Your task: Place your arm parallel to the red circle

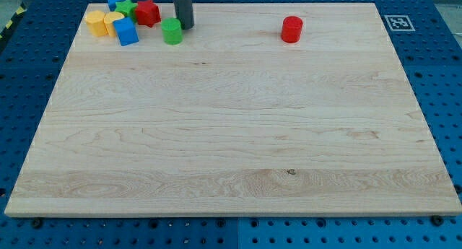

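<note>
The red circle [291, 29], a short red cylinder, stands alone near the view's top, right of centre. My tip [185, 27] is on the board near the view's top, left of centre, well to the left of the red circle at about the same height in the view. The tip sits just right of and touching or nearly touching a green cylinder [172, 31].
A cluster at the view's top left: a red block [148, 13], a green star-like block [126, 7], a blue block [115, 1], a blue block [126, 32], a yellow block [112, 22] and an orange block [96, 23]. A marker tag [396, 22] lies beyond the wooden board's [231, 133] top right corner.
</note>
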{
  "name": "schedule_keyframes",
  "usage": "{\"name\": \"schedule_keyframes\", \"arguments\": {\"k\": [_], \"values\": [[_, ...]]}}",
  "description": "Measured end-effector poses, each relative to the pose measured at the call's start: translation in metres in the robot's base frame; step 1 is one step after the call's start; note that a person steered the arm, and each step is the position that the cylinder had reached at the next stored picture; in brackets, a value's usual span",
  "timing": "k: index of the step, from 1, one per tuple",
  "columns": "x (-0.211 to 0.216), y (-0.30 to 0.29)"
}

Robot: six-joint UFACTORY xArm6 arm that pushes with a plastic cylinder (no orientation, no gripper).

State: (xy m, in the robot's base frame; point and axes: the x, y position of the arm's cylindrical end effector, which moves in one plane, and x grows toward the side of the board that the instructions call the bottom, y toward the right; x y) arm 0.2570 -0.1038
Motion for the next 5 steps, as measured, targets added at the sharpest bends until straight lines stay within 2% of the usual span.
{"name": "schedule_keyframes", "arguments": {"k": [1,3,5], "values": [[-0.004,0.007],[0.005,0.092],[0.085,0.204]]}}
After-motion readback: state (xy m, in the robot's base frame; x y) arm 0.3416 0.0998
